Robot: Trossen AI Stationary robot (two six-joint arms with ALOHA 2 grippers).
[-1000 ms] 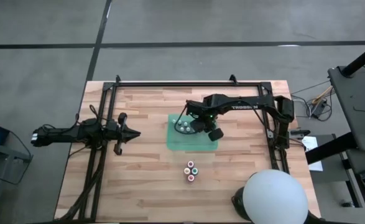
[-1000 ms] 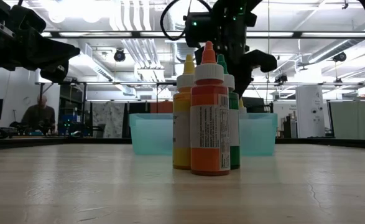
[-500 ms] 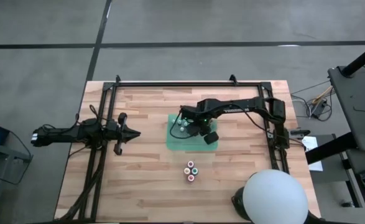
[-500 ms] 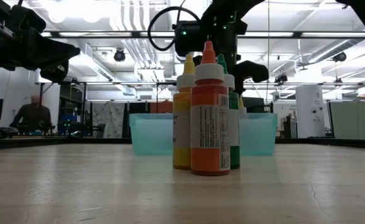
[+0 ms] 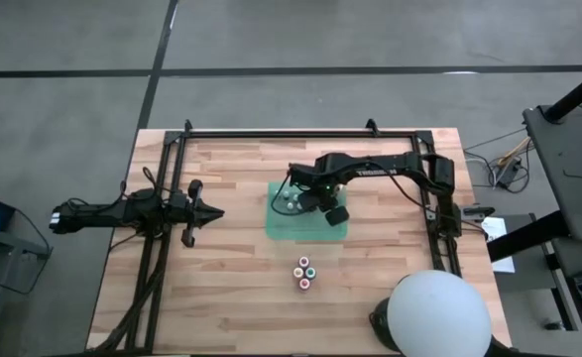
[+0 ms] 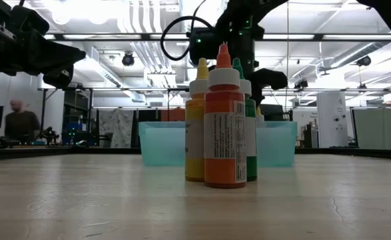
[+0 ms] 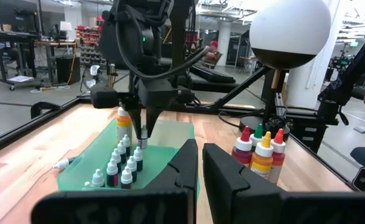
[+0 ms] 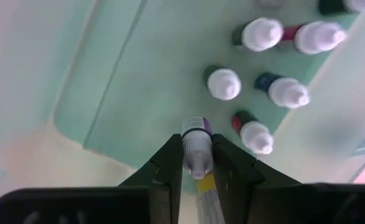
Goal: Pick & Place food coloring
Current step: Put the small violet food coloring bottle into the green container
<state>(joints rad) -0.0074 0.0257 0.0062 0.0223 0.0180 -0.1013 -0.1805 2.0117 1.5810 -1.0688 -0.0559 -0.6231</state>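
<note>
High view: the right gripper [image 5: 322,201] hangs over the green tray [image 5: 283,229] in the middle of the table [image 5: 231,297], while the left gripper [image 5: 211,210] waits well apart at the left side, clenched on nothing. Four taller bottles [image 5: 305,272] stand just in front of the tray. Left wrist view: the right gripper points straight down and holds a small bottle [image 7: 142,142] just above the cluster of small bottles [image 7: 117,169] in the tray. To place it well, I think it should go down slowly into a free spot, without touching the neighbours, and release only when the bottom rests. Right wrist view: the fingers [image 8: 168,163] clamp the bottle at both sides; its long axis runs along the fingers, so it stands upright with the cap [image 8: 196,127] at one end, but I cannot tell which end is up.
</note>
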